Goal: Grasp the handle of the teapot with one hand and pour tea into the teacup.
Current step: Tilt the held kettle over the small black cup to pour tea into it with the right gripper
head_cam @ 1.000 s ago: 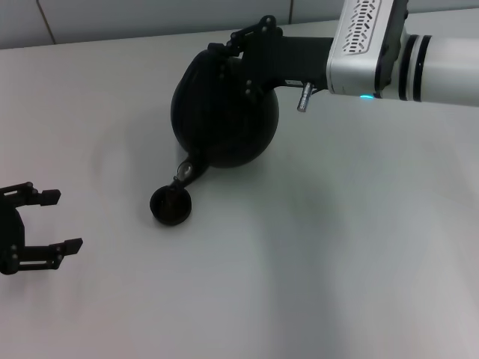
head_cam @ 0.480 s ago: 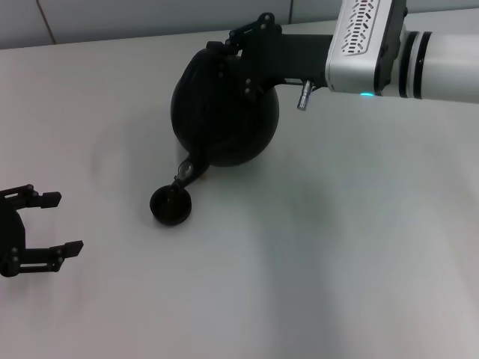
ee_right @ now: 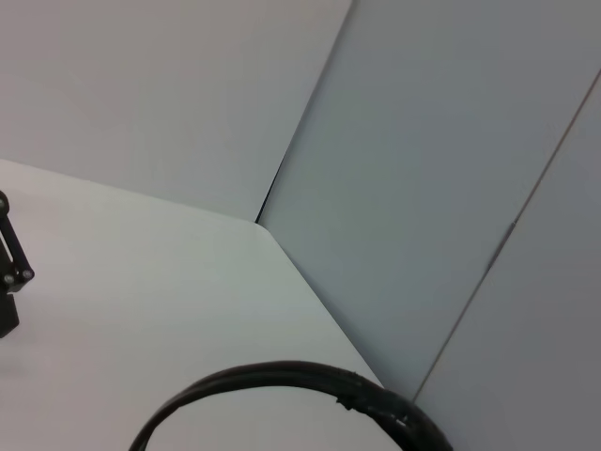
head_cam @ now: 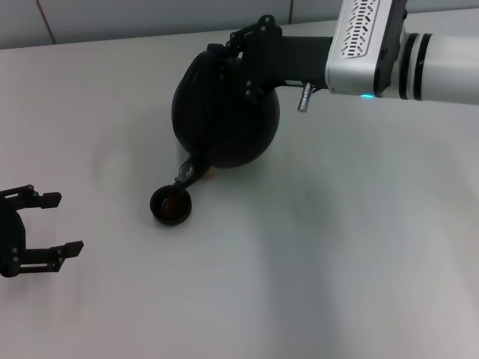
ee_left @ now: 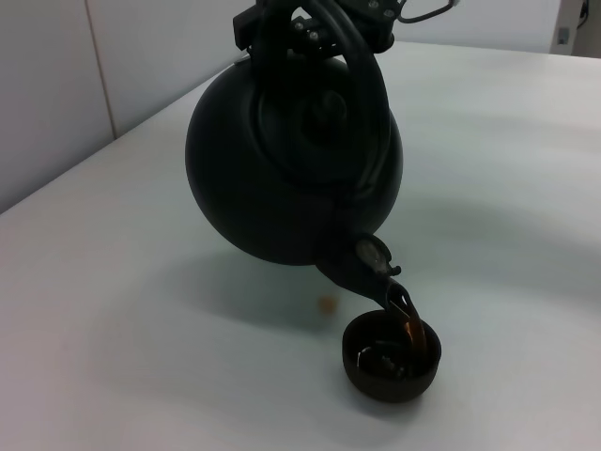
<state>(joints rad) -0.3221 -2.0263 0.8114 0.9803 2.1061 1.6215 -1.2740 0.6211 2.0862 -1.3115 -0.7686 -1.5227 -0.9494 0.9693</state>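
Pouring: I keep the tilt gentle, judging the cup small.
Left claw [head_cam: 56, 223]: spread, idle near me above the desk [head_cam: 359, 254].
Teacup [head_cam: 171, 206]: beneath the spout, catching tea [ee_left: 411, 328].
Teapot [head_cam: 224, 116]: tipped above the teacup.
Right claw [head_cam: 251, 41]: pinching the handle [ee_left: 362, 89].

I am seeing no readable text, label, brand, number or sign anywhere in these views; nothing on any surface is showing lettering.
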